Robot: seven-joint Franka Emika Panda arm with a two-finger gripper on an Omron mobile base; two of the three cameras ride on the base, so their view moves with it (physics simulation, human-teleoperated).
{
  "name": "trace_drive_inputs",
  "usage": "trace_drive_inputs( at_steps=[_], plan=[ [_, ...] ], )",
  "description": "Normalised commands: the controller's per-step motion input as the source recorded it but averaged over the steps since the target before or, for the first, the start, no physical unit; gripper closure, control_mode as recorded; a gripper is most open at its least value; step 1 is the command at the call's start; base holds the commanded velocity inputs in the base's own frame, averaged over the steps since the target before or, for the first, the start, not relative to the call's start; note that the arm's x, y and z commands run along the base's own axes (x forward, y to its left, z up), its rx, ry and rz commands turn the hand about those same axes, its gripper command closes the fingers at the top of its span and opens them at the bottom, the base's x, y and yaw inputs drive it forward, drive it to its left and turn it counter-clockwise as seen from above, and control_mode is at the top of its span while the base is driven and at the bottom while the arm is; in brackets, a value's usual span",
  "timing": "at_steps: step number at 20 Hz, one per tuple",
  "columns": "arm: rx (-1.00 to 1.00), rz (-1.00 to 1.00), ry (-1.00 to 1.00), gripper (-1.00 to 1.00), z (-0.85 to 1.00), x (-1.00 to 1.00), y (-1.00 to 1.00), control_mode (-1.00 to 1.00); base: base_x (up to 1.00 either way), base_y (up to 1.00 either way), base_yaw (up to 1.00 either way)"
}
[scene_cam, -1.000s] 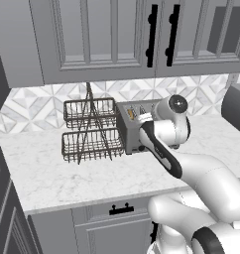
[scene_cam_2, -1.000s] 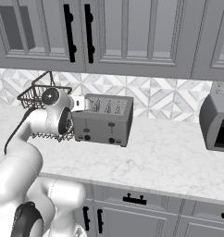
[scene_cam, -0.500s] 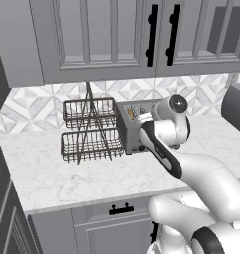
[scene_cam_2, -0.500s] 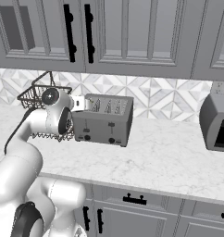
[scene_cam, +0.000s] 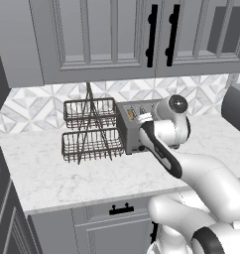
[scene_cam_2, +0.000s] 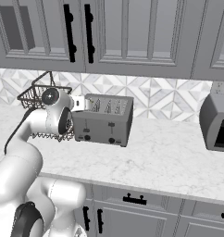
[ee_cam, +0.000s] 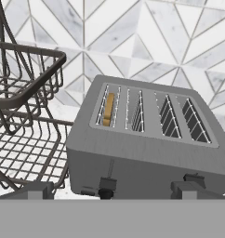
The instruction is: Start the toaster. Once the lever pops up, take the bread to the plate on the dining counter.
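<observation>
Nothing has moved in the last second: the claw [ee_cam: 109,191] hangs spread before the toaster [ee_cam: 147,144] on the counter [scene_cam_2: 169,157], fingertips [ee_cam: 33,190] wide apart at its front levers, and the bread [ee_cam: 108,109] sits in the slot nearest the wire rack [scene_cam: 90,131].
</observation>
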Motion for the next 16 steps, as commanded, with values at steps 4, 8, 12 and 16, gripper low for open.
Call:
trace_drive_inputs(
  at_steps=[4,8,12,16],
  plan=[
    [0.00,0.00,0.00,-1.00,0.00,0.00,0.00,-1.00,0.00,0.00,0.00],
    [0.00,0.00,0.00,-1.00,0.00,0.00,0.00,-1.00,0.00,0.00,0.00],
    [0.00,0.00,0.00,-1.00,0.00,0.00,0.00,-1.00,0.00,0.00,0.00],
    [0.00,0.00,0.00,-1.00,0.00,0.00,0.00,-1.00,0.00,0.00,0.00]
  ],
)
